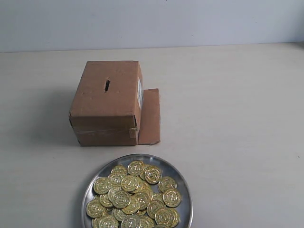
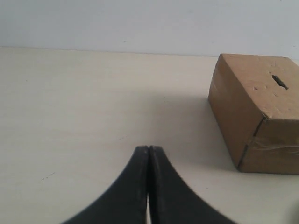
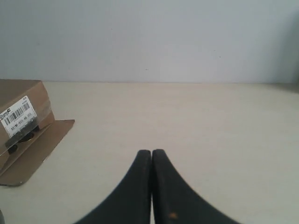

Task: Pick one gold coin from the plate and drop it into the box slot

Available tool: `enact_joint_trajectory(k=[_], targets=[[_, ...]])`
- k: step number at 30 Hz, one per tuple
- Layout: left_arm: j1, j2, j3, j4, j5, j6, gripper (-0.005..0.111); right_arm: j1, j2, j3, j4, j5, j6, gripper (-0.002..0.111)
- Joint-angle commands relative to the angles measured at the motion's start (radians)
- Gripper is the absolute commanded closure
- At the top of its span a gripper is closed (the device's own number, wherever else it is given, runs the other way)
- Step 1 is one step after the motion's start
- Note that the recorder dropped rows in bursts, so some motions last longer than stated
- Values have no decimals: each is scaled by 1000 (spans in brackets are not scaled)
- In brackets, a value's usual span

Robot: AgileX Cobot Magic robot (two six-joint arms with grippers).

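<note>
A round silver plate (image 1: 186, 190) sits at the front of the table, heaped with several gold coins (image 1: 130, 183). Behind it stands the brown cardboard box (image 1: 105, 111), with a dark slot (image 1: 107, 85) in its top and a loose flap (image 1: 149, 117) lying flat at its right. Neither gripper shows in the exterior view. My left gripper (image 2: 148, 148) is shut and empty, with the box (image 2: 243, 112) and its slot (image 2: 280, 82) off to one side. My right gripper (image 3: 152, 151) is shut and empty too, the box's white label (image 3: 17, 115) and flap (image 3: 35, 151) beside it.
The pale table (image 1: 237, 118) stretches around box and plate, ending at a light wall (image 1: 152, 21) at the back. A tape band (image 1: 102, 130) runs across the box's front face.
</note>
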Motion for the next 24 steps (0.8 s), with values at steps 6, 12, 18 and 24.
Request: enact_joint_trajectory(k=[6,12,18,24], targets=[[-6,-6,3,5,-17,5,107,-5,-6,4,-33,61,4,108],[-6,-6,3,5,-17,5,107,-5,-6,4,-33,61,-23,108],[-6,-6,3,5,-17,5,107,-5,-6,4,-31,61,-23,108],[-6,-6,3,5,-17,5,107,-5,-6,4,-28,61,-23,108]])
